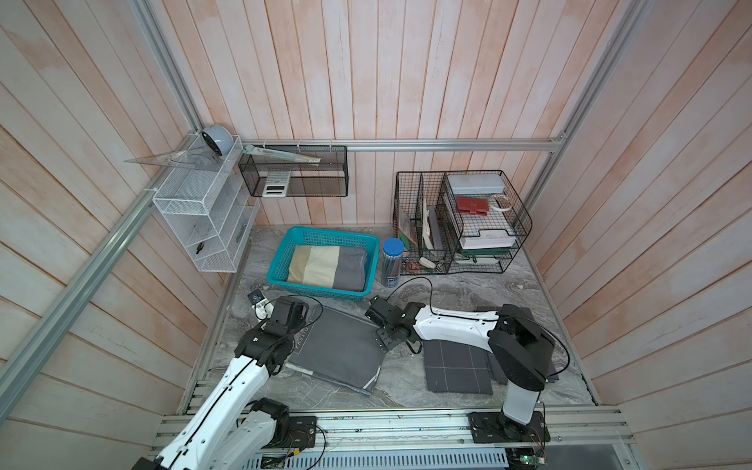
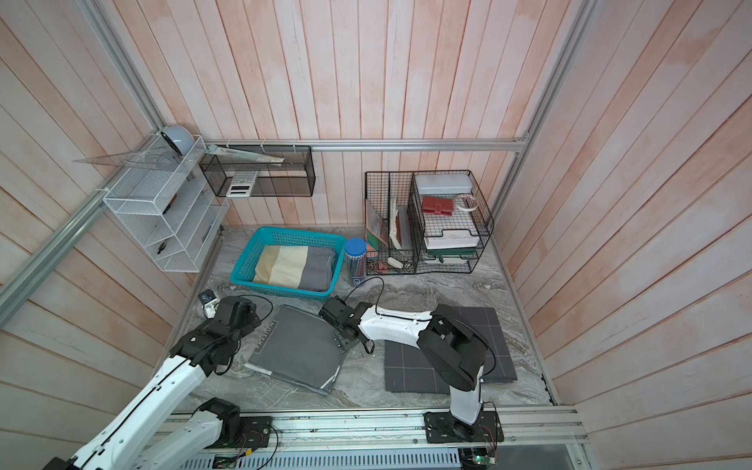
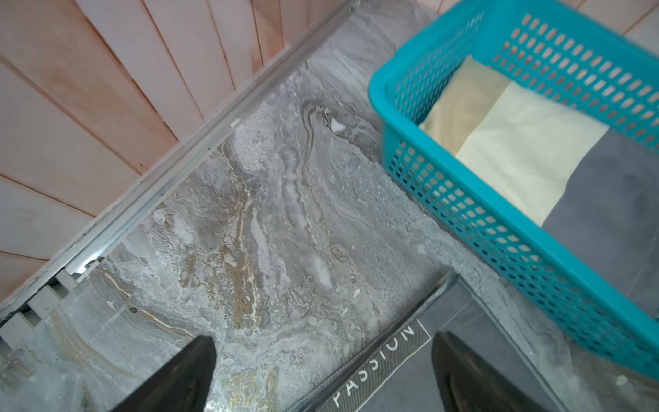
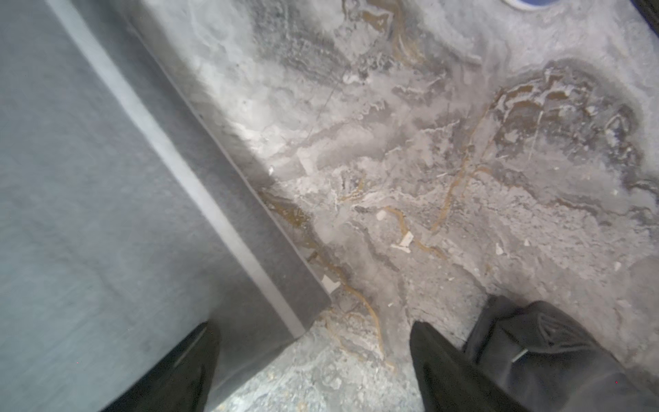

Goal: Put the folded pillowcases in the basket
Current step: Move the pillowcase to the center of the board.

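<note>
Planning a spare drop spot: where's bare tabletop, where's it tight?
Bare: marble band between the black wire organizer and the grid-lined dark cloth; front strip between the grey pillowcase and the base rail. Tight: the teal basket, pen tube and organizer sit close together.

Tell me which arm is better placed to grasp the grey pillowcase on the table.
Left, probably: the left claw, open, straddles the pillowcase edge, basket just ahead. The right claw, also open, sits at a corner.

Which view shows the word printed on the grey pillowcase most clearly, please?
The left wrist view: the word PASSION sits large and close. In both top views it is tiny, beside the left arm; the right wrist view shows only plain cloth.
</note>
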You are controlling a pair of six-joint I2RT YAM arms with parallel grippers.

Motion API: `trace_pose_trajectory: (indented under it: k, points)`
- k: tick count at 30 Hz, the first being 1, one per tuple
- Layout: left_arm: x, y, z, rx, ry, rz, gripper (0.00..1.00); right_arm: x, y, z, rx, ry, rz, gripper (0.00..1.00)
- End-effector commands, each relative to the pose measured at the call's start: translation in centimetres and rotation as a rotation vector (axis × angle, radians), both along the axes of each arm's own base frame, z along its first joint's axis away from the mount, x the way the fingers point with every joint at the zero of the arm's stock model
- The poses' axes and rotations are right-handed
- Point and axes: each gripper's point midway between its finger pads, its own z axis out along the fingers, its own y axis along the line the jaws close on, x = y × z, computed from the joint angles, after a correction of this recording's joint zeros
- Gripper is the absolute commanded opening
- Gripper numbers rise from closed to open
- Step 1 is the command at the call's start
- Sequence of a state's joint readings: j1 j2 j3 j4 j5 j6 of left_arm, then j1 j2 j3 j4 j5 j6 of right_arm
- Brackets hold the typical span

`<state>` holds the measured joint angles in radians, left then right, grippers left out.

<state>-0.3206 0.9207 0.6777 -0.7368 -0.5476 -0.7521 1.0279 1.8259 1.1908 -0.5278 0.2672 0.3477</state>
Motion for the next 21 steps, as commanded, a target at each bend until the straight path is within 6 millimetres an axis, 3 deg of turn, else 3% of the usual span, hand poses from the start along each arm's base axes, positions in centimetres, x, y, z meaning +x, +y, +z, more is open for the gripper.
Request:
trace_pose_trajectory:
  k: [1,5,9,15,21]
  points:
    - [0.9,-2.2,-1.0,-0.094,0.019,-0.074,1.0,-1.4,3.0,1.9,0.151,0.023,0.044,0.89]
    - [0.6,-2.6,-3.3,-0.117,0.077,-0.069,1.0,-3.8,5.2,0.8,0.214,0.106,0.103,0.88]
    - [0.4,-3.1,-6.0,-0.128,0.166,-0.068,1.0,-4.6,5.0,-0.8,0.175,0.126,0.08,0.87]
    - [0.3,-5.3,-8.9,-0.265,0.196,-0.065,1.0,-3.2,2.6,-2.0,0.126,0.128,-0.015,0.86]
    - [-0.3,-8.0,-10.7,-0.279,0.249,-0.107,1.0,-1.0,0.7,-2.8,0.143,0.154,-0.097,0.86]
